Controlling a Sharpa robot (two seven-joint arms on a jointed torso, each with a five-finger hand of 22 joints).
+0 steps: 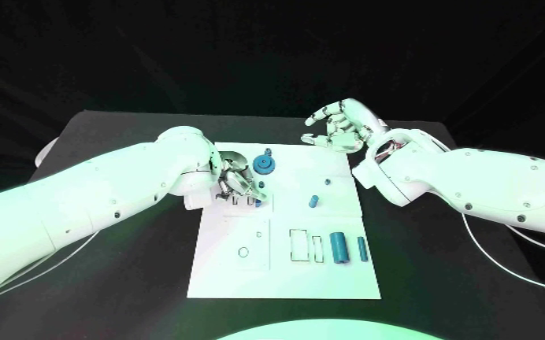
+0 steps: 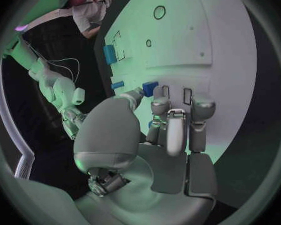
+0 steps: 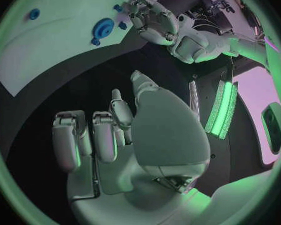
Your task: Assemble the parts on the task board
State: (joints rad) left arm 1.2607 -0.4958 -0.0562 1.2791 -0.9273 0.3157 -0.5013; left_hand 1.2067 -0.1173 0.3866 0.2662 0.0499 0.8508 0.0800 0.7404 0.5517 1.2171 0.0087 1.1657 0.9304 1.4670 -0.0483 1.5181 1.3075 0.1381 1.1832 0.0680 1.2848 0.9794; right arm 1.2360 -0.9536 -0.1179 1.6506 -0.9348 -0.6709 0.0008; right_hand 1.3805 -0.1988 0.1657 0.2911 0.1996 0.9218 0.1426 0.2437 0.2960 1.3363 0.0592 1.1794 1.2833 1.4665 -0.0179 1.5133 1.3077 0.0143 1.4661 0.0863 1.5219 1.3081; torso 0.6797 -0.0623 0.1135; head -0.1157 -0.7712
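The white task board [image 1: 284, 269] lies in the middle of the black table. My left hand [image 1: 239, 181] rests over the board's far left part, and its thumb and a finger are parted above a small blue block [image 2: 149, 88] beside two narrow slots [image 2: 176, 94]. A blue gear [image 1: 265, 167] and a small peg [image 1: 268, 152] stand just right of that hand. Farther along the board are a short blue cylinder [image 1: 310, 200], a larger cylinder [image 1: 339, 245] and a bar [image 1: 364, 249]. My right hand [image 1: 337, 126] hovers off the board's far right corner, fingers apart and holding nothing.
Outlined recesses [image 1: 298, 245] and a round hole [image 1: 246, 252] mark the board's near half. Black table [image 1: 431, 277] surrounds the board on both sides. My right forearm [image 1: 454, 179] reaches in from the right toward the board's far right corner.
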